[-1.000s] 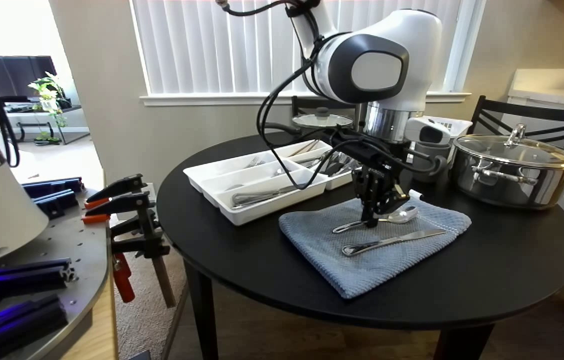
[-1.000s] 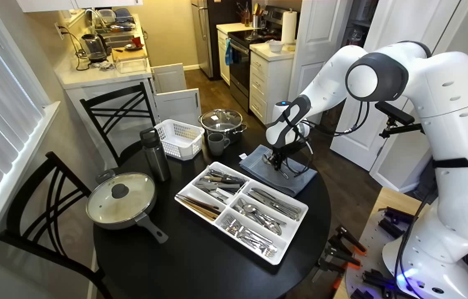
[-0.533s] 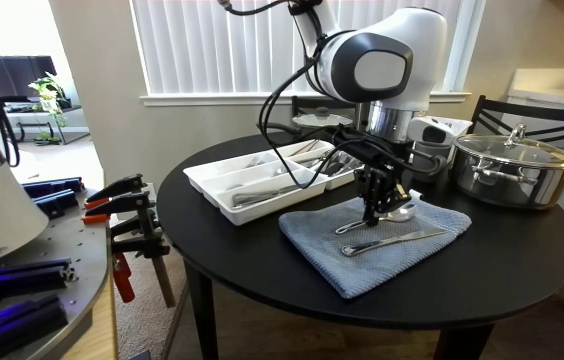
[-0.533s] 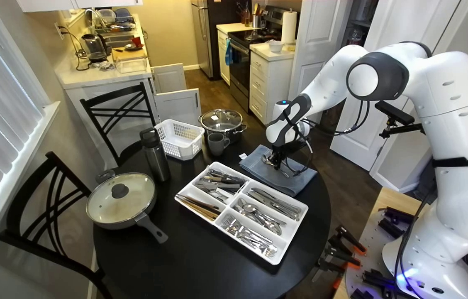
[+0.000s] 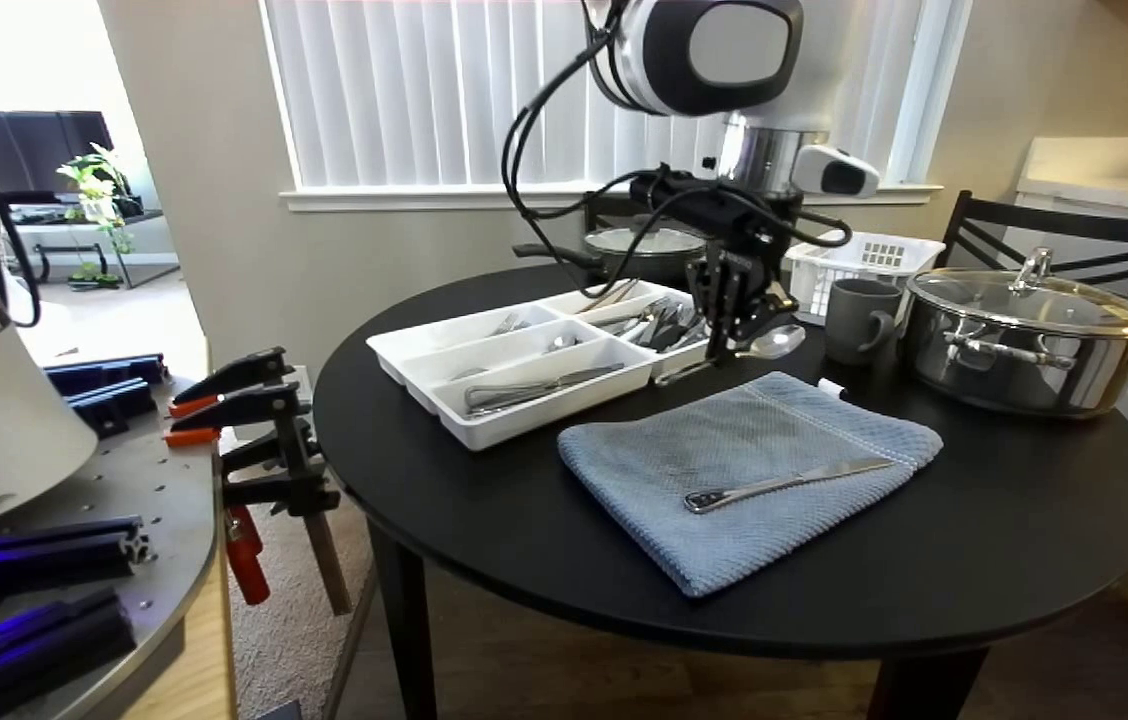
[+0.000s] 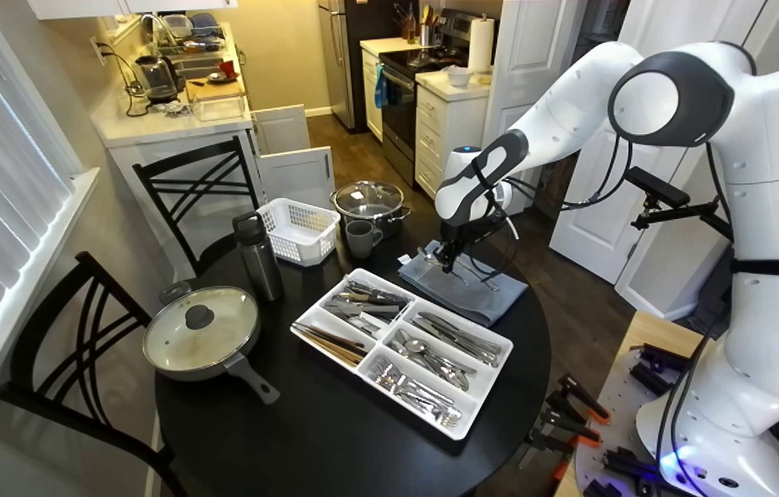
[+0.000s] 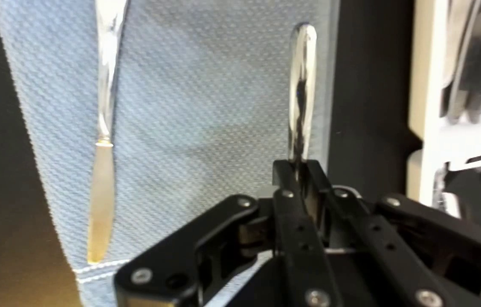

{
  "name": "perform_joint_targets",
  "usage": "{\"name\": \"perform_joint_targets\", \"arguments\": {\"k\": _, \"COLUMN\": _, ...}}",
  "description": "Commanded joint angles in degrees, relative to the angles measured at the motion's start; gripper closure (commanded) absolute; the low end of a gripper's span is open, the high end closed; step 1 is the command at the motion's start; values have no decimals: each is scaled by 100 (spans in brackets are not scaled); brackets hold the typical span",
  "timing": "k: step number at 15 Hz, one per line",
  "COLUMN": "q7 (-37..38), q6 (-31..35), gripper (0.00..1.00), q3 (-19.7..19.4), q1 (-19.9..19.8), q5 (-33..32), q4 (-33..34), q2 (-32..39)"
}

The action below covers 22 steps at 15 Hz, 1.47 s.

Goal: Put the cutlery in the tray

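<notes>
The tool [image 7: 297, 165] is holding a spoon [image 7: 303, 85] above a blue towel [image 7: 202, 102].
Its jaws are standing almost together, pinching the spoon around mid-length. Below the tool on one side, a knife [image 7: 106, 102] is lying on the towel; on the tool's other side, the divided white tray [image 5: 564, 402] is resting on the worktop [image 5: 524, 520], more cutlery [image 6: 455, 338] lying inside.

Just outside tray [image 5: 554, 408]: one spoon [image 5: 777, 343], one knife [image 7: 105, 128] (chairs [image 6: 79, 421]: two).
</notes>
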Motion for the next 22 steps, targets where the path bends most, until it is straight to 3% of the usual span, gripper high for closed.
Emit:
{"name": "perform_joint_targets", "arguments": {"k": 1, "q7": -600, "q6": -468, "gripper": 97, "q3": 350, "q1": 63, "q5": 319, "q4": -697, "q2": -783}}
{"name": "perform_joint_targets", "arguments": {"k": 8, "q7": -684, "q6": -454, "gripper": 97, "q3": 573, "q1": 873, "q5": 203, "q4": -1637, "q2": -1394}}
{"name": "perform_joint_targets", "arguments": {"k": 13, "q7": -324, "q6": -552, "gripper": 97, "q3": 581, "q1": 1345, "q5": 230, "q4": -2003, "q2": -1579}}
{"name": "perform_joint_targets", "arguments": {"k": 21, "q7": -167, "q6": -483, "gripper": 97, "q3": 637, "q1": 1601, "q5": 398, "q4": -2198, "q2": -1509}}
{"name": "perform_joint_targets", "arguments": {"k": 22, "q7": -130, "q6": -495, "gripper": 65, "q3": 627, "q1": 1634, "q5": 400, "q4": -2210, "q2": -1508}}
